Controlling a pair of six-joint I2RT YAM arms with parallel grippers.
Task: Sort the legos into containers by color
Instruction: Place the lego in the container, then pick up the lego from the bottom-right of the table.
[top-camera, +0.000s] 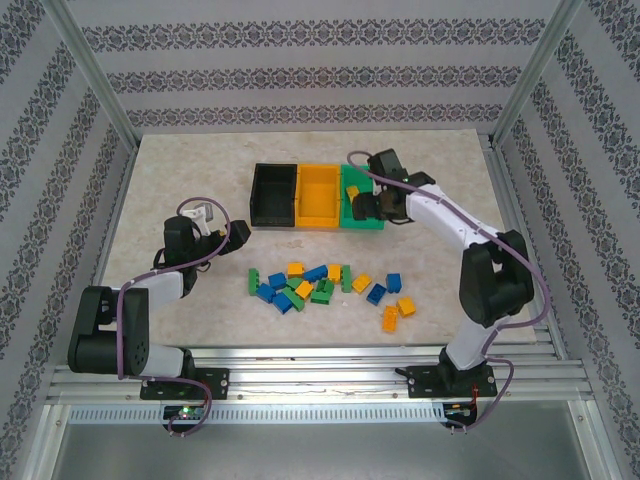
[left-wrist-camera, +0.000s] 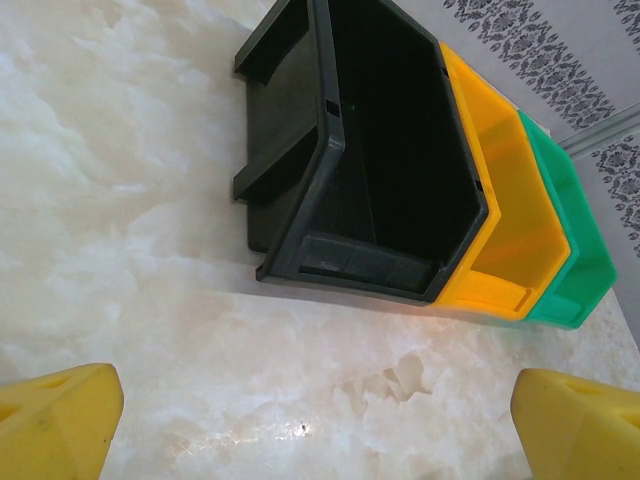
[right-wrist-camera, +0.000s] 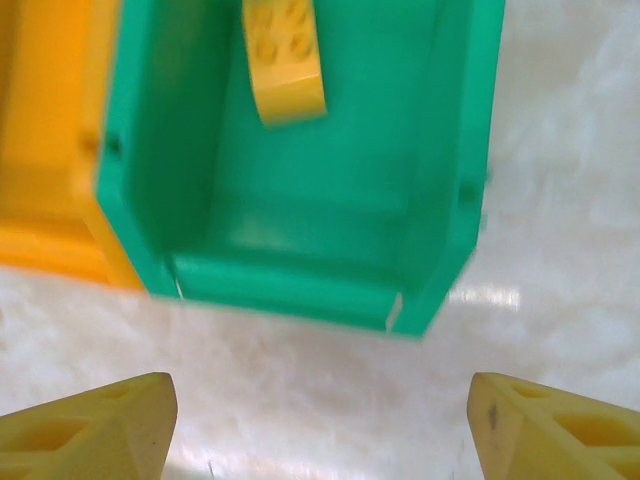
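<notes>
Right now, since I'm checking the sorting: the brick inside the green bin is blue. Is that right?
Not quite. The brick inside the green bin is yellow, not blue. The right wrist view shows its studded yellow top against the bin's green floor.

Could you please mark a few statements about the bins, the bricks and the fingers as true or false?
1. The black bin, yellow bin and green bin stand in a row. True.
2. Loose bricks lie on the table in front of the bins. True.
3. The black bin holds several bricks. False: its inside looks empty.
4. A yellow brick is inside the green bin. True.
5. The left fingers grip a blue brick. False: they are open, with nothing between them.
</notes>
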